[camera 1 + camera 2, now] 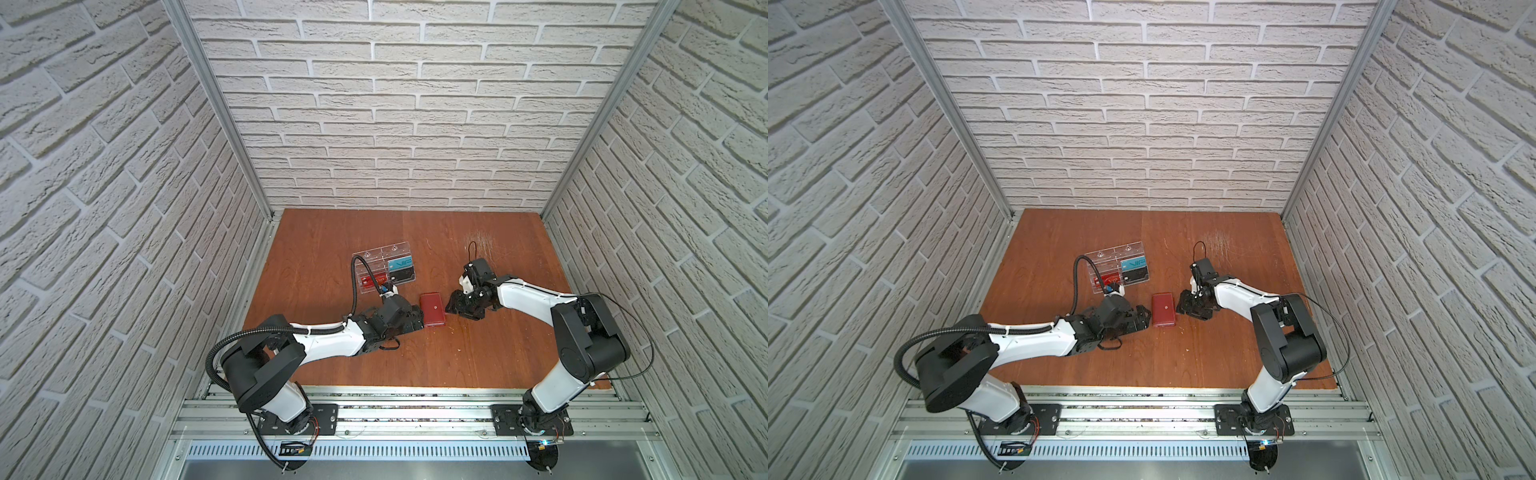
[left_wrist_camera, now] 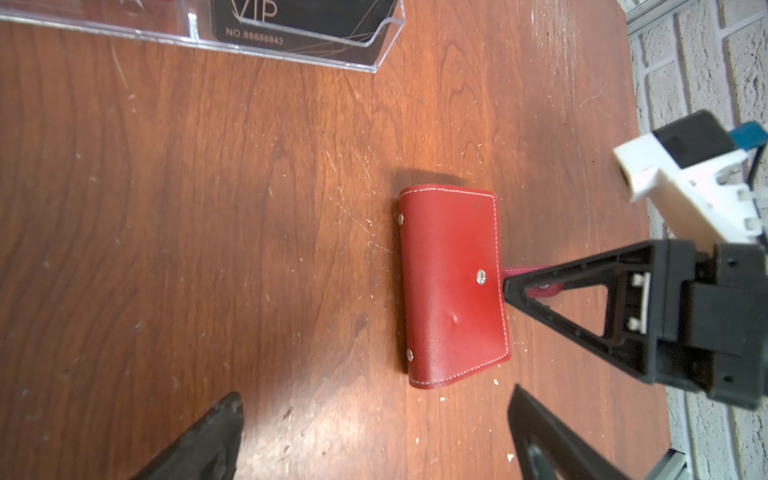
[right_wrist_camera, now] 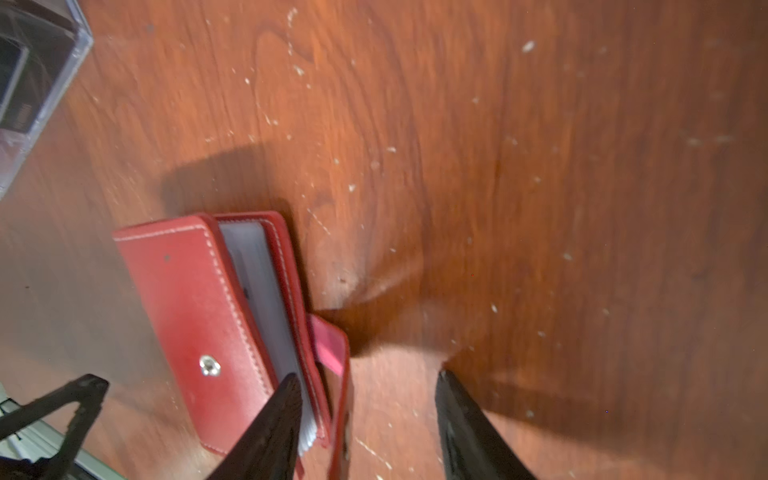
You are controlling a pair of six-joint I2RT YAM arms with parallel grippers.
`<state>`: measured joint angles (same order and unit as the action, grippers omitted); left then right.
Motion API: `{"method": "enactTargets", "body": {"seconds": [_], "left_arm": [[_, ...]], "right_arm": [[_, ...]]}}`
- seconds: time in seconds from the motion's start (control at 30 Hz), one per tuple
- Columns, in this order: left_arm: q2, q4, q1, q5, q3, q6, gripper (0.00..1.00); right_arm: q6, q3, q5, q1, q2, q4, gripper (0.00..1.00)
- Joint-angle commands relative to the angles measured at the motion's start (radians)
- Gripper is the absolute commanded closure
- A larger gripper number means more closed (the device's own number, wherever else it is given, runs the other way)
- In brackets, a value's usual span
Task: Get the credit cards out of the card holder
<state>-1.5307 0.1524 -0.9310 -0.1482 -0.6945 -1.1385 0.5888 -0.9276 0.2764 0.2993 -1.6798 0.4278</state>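
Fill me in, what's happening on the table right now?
A small red leather-like card holder lies flat on the brown wooden table between the two arms. Its red snap tab is undone and sticks out toward the right claw, whose open jaws straddle it at the holder's open edge. The left claw hovers wide open on the spine side, holding nothing. No card is being pulled out yet.

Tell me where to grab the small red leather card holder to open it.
Pinch the top cover's stitched free edge, coming from the side of the right tool: the red snap tab hangs undone there and the cover gapes over the clear plastic sleeves.
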Motion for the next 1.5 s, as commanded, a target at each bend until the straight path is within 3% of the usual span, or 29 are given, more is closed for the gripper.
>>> {"method": "enactTargets", "body": {"seconds": [0.0,0.1,0.23,0.43,1.47], "left_arm": [[-0.008,0.029,0.000,0.002,0.009,-0.004,0.02],[-0.015,0.036,0.002,0.006,0.010,-0.007,0.02],[-0.019,0.049,0.005,0.021,0.011,-0.005,0.02],[-0.047,0.059,0.027,0.065,0.006,-0.006,0.02],[-0.071,0.055,0.084,0.116,-0.046,0.023,0.02]], "right_arm": [[0.024,-0.007,0.020,0.012,-0.033,-0.046,0.52],[0.032,-0.021,0.019,0.027,-0.046,-0.051,0.61],[0.041,-0.045,0.006,0.049,-0.044,-0.040,0.81],[0.052,-0.087,-0.008,0.083,-0.020,-0.007,0.94],[0.063,-0.208,-0.077,0.201,0.040,0.101,0.94]]}}
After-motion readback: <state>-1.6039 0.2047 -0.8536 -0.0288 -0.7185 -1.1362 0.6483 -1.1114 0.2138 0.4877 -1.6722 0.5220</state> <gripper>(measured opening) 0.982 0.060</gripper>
